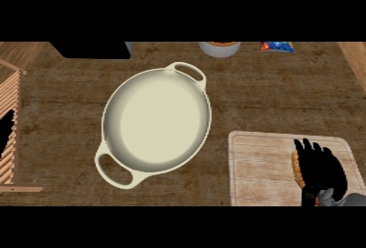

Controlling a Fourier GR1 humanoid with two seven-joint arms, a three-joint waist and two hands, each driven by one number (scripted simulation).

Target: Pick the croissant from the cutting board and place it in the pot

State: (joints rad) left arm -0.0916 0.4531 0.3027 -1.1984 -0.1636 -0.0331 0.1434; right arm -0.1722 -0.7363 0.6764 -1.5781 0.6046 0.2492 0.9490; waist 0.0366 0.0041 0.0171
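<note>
A cream oval pot [157,121] with two loop handles lies empty in the middle of the wooden counter. To its lower right sits a pale wooden cutting board [257,169]. On the board's right half lies the croissant [295,167], of which only a brown strip shows. My right hand [322,167] lies over the croissant and hides most of it, with the fingers stretched toward the far side of the board. My left hand shows only in part, at the left edge.
A wooden slatted rack [7,121] stands along the left edge. At the back are a black box [93,49], a grey round container [220,48] and a blue and red packet [277,46].
</note>
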